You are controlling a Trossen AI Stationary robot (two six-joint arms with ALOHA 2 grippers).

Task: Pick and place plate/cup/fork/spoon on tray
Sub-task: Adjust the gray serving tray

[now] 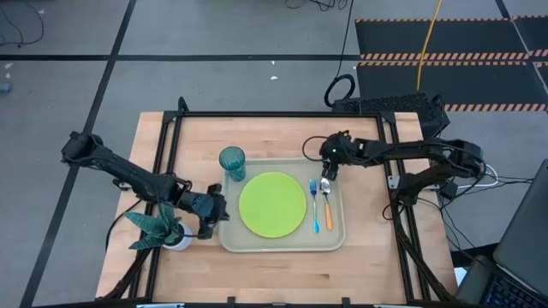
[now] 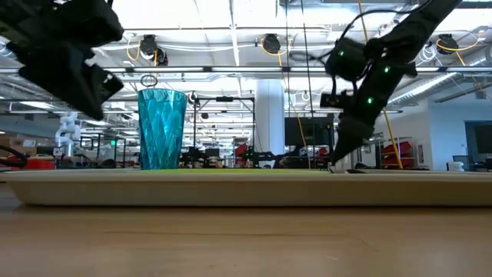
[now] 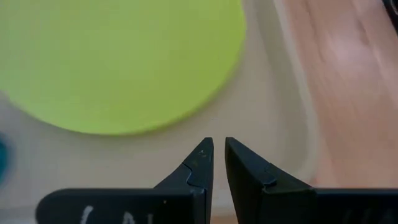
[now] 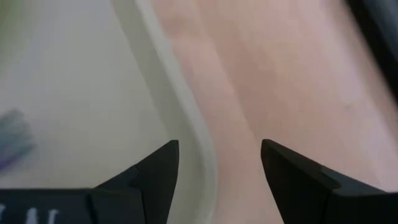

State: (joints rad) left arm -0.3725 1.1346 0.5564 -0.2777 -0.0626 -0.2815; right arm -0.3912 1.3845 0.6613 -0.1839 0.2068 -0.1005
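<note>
The beige tray [image 1: 336, 241] lies in the middle of the table. On it are the lime-green plate [image 1: 272, 204], the teal cup [image 1: 232, 161] upright at its far left corner, the blue-handled fork [image 1: 314, 204] and the orange-handled spoon [image 1: 326, 205] side by side near its right rim. My right gripper [image 1: 327, 168] stands open above the spoon's bowl end, with the tray's right rim [image 4: 180, 106] showing between its fingers and nothing held. My left gripper [image 3: 219, 152] hovers over the tray's left edge beside the plate [image 3: 124, 56], shut to a sliver, with nothing in it.
A teal leafy plant in a white pot [image 1: 163, 229] stands just in front of my left arm near the table's front. Black frame rails [image 1: 171, 145] run along the table's left, far and right sides. Bare wood lies in front of the tray [image 1: 282, 274].
</note>
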